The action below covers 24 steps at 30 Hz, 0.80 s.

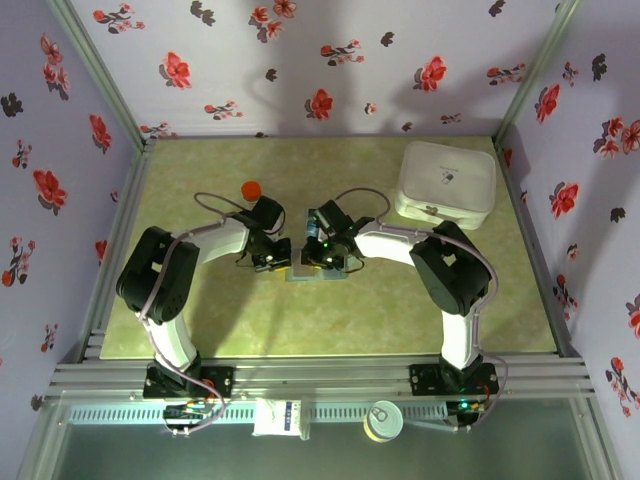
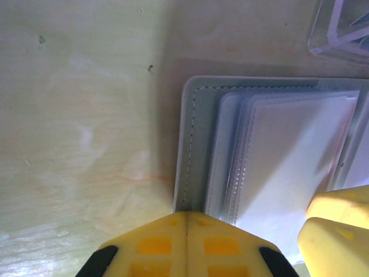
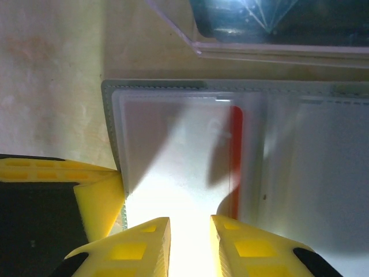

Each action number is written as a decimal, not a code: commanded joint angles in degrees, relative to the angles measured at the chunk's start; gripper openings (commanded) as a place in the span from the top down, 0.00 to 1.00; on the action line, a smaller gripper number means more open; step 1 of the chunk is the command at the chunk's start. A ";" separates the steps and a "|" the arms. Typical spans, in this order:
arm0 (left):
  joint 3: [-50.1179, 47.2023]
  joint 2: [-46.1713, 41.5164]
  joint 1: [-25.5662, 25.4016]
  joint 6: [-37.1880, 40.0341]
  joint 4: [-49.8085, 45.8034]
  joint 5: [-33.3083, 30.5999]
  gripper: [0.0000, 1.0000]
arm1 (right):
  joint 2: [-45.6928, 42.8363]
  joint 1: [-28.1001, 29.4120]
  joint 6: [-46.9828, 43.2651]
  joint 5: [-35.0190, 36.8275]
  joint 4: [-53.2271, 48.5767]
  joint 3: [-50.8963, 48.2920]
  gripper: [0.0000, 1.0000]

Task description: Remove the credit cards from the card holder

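In the top view the two arms are meeting at mid-table. The left gripper [image 1: 271,262] and right gripper [image 1: 318,262] are crowding over the card holder [image 1: 300,274], which is lying flat between them and showing as little more than a pale sliver. A white box [image 1: 447,182] is sitting well apart at the far right.

In the left wrist view the left gripper's fingers are pressing flush together, clenched with nothing seen between them, at the near edge of the opened holder. The holder's stitched grey border and milky sleeves are running off the right side, where a yellow finger of the other gripper is cutting in. A clear plastic square [image 2: 340,32] is being cropped at the upper right corner.

In the right wrist view the right gripper's fingers are standing slightly apart over the holder's left panel. Glare is washing out the gap, so a grasp cannot be told. The credit cards [image 3: 236,156] are lying in that sleeve, only a red band showing through the frosted plastic.
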 commanded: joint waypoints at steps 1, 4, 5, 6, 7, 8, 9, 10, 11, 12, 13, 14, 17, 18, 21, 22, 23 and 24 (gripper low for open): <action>0.00 2.17 0.35 1.29 -2.67 -0.35 0.98 | 0.05 0.37 -1.51 1.87 -2.93 1.47 0.75; 0.07 2.36 0.44 1.26 -2.72 -0.42 0.98 | -0.17 0.20 -1.71 2.15 -3.27 1.40 0.75; 0.17 2.34 0.38 1.29 -2.82 -0.41 0.98 | -0.31 0.15 -1.78 2.26 -3.36 1.31 0.75; 0.22 2.33 0.38 1.39 -2.98 -0.45 0.98 | -0.40 0.11 -1.79 2.36 -3.46 1.25 0.75; 0.18 2.29 0.39 1.38 -3.00 -0.49 0.98 | -0.67 0.02 -1.78 2.48 -3.55 1.20 0.75; 0.09 2.22 0.48 1.37 -2.86 -0.48 0.98 | -0.93 -0.06 -1.88 2.74 -3.53 1.03 0.75; 0.17 2.35 0.53 1.38 -2.89 -0.48 0.98 | -1.13 -0.15 -1.95 2.92 -3.55 0.79 0.75; 0.26 2.40 0.53 1.44 -3.05 -0.50 0.98 | -1.44 -0.31 -2.05 3.11 -3.46 0.58 0.75; 0.26 2.47 0.53 1.46 -3.06 -0.51 0.98 | -1.61 -0.49 -2.05 3.20 -3.44 0.30 0.75; 0.26 2.42 0.53 1.45 -3.01 -0.52 0.98 | -1.63 -0.66 -2.04 3.25 -3.47 0.09 0.75; 0.26 2.37 0.53 1.46 -3.01 -0.49 0.98 | -1.75 -0.81 -2.06 3.12 -3.31 -0.21 0.75; 0.35 2.34 0.55 1.37 -2.99 -0.48 0.98 | -1.77 -0.92 -2.06 3.03 -3.08 -0.53 0.76; 0.65 2.15 0.53 1.45 -3.19 -0.47 0.98 | -1.90 -1.21 -1.81 2.47 -2.30 -1.32 0.76; 0.70 2.07 0.52 1.46 -3.18 -0.56 0.98 | -1.95 -1.29 -1.75 2.30 -1.88 -1.60 0.76; 1.00 1.96 0.53 1.52 -3.42 -0.56 0.98 | -2.10 -1.57 -1.22 1.77 -0.45 -2.61 0.76; 1.13 1.90 0.53 1.54 -3.53 -0.49 0.98 | -2.10 -1.71 -1.05 1.57 -0.07 -2.94 0.76; 1.18 1.69 0.53 1.61 -3.64 -0.52 0.98 | -2.15 -1.74 -0.89 1.38 0.20 -3.17 0.76; 1.31 1.46 0.59 1.55 -3.69 -0.49 0.98 | -2.28 -1.80 -0.81 1.38 0.62 -3.43 0.76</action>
